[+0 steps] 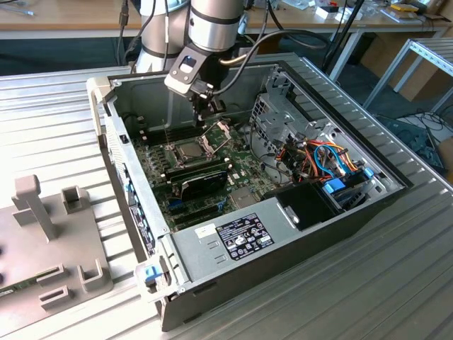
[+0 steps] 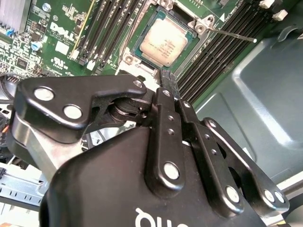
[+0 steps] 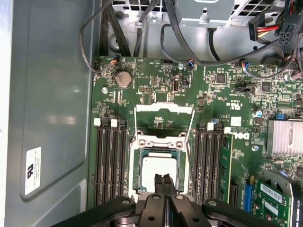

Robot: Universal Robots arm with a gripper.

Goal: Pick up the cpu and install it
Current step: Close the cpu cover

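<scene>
Inspected: one cpu (image 2: 163,41), a thin flat square chip with a dull silver-grey metal top. It is seated level and face up in the socket of the green motherboard (image 3: 156,71), flanked by two banks of black memory slots (image 3: 111,161). Being square, it presents no long axis. One black metal gripper (image 3: 164,178) is positioned just above it, fingers clenched together, nothing grasped.

access: cpu (image 3: 151,171) open from above | sides: memory slots (image 3: 110,161) flank it | one edge: socket frame (image 3: 164,108) (hinged open)
</scene>
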